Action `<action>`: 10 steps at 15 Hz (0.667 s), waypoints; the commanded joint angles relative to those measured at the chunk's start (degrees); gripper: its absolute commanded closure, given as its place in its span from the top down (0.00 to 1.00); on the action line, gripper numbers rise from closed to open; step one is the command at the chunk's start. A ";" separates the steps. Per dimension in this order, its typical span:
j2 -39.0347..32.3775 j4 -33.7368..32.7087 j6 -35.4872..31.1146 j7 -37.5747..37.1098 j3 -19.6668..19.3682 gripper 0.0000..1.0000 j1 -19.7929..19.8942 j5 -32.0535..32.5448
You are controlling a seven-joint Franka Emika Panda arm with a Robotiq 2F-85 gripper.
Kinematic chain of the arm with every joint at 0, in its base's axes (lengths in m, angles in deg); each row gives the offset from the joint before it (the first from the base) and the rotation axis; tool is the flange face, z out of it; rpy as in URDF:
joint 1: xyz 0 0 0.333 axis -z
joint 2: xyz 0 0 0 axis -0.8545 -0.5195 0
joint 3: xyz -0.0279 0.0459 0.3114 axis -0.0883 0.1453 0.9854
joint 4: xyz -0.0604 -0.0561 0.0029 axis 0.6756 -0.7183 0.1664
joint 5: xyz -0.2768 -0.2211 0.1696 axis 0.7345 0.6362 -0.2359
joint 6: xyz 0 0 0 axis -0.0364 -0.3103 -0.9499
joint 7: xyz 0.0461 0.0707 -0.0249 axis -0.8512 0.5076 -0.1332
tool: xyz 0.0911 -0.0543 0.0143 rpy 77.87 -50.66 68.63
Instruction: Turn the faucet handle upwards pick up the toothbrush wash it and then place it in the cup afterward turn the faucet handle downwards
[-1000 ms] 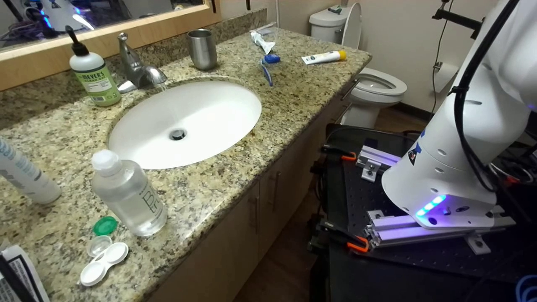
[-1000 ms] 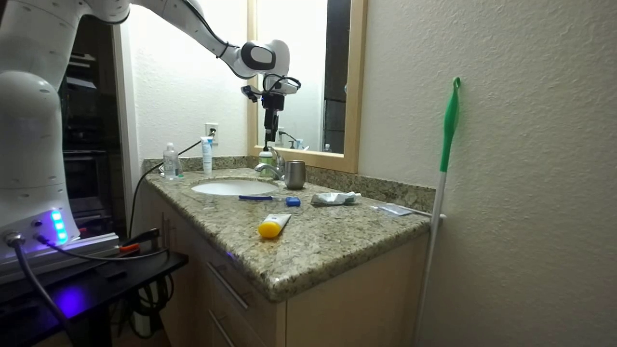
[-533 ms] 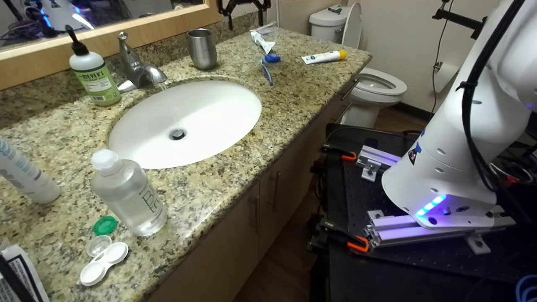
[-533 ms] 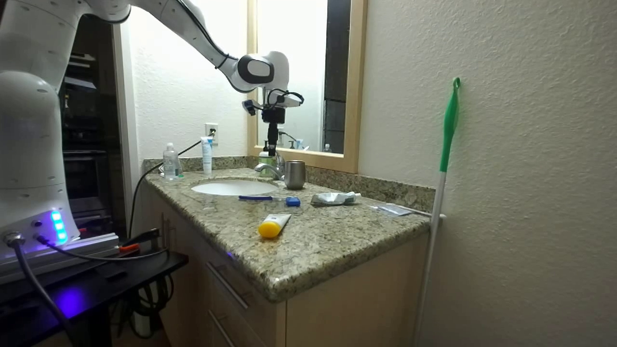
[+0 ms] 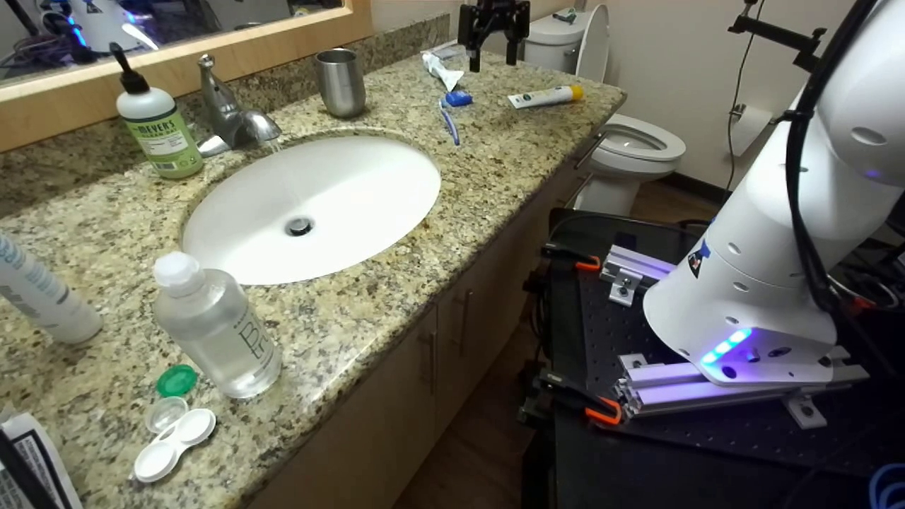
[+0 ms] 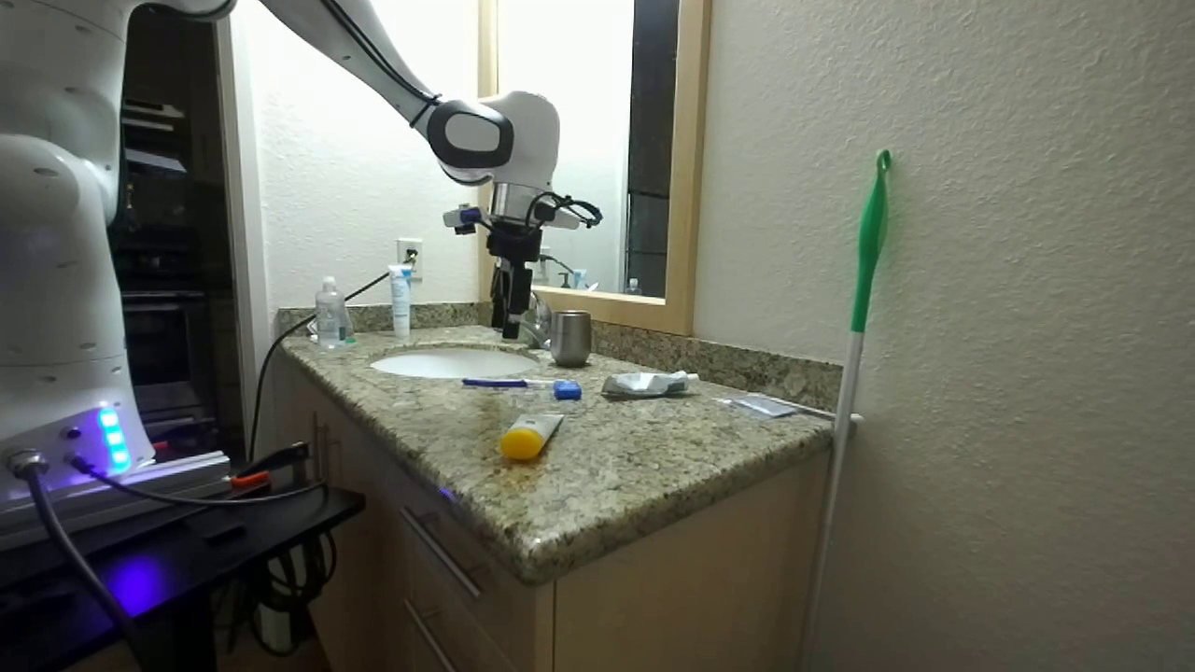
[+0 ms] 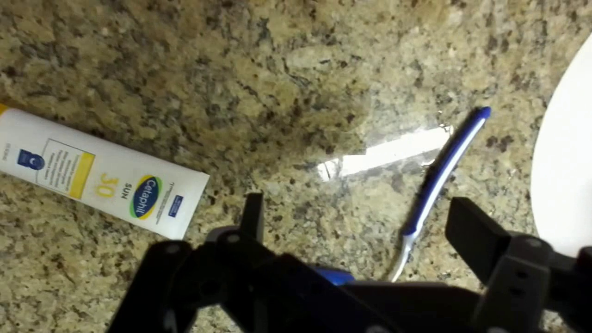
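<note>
Gripper (image 5: 493, 64): spread | cup (image 5: 341, 86): upright, inner bottom hidden | sink (image 5: 375, 205): running water (image 5: 275, 146)

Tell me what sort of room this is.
A bathroom, probably in a home, judging by the toilet, the sink and the toothbrush lying on the counter.

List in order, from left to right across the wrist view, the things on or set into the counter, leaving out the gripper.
Cetaphil sunscreen tube → small blue object, mostly hidden by the gripper → toothbrush → white sink basin at the right edge.
</note>
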 commanded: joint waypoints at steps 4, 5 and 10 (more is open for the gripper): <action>-1.29 0.27 2.35 -4.56 0.16 1.00 -2.98 0.49; -0.54 2.56 1.53 -6.63 0.39 1.00 -3.93 0.99; 0.83 10.36 -2.82 -12.48 1.52 1.00 -7.22 -2.01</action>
